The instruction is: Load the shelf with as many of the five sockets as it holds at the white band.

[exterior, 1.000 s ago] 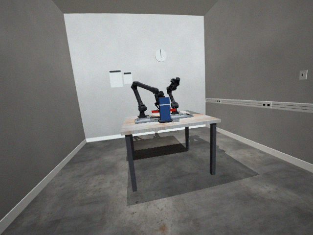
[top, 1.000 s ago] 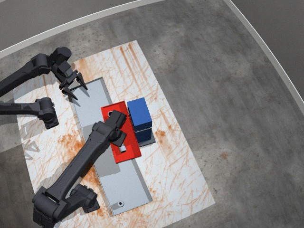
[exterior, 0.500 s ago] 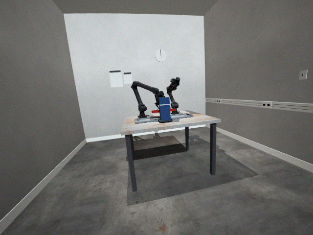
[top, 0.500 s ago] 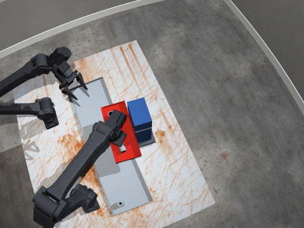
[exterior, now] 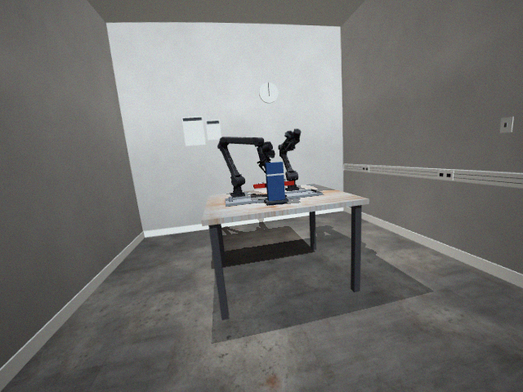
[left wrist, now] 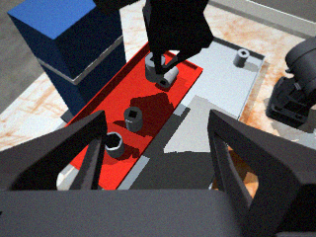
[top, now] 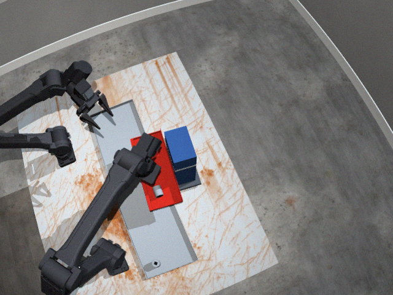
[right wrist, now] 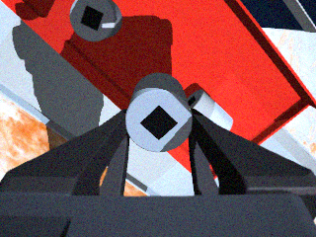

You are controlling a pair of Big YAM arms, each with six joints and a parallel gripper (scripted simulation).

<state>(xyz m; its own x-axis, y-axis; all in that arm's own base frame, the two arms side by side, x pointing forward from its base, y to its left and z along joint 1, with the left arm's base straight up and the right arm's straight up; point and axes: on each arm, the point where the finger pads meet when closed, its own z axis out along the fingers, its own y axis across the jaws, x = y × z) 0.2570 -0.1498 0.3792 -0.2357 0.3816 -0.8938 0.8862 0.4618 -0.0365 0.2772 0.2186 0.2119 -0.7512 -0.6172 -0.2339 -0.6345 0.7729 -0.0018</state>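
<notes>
From above, the left gripper stands well open, holding nothing, over the tray's far end, one socket at its near end; outside, the shelf hangs below the band. The left wrist shows two sockets upright on it, another tipped. In the right wrist view, the right gripper, partly closed, seems to grip a socket.
</notes>
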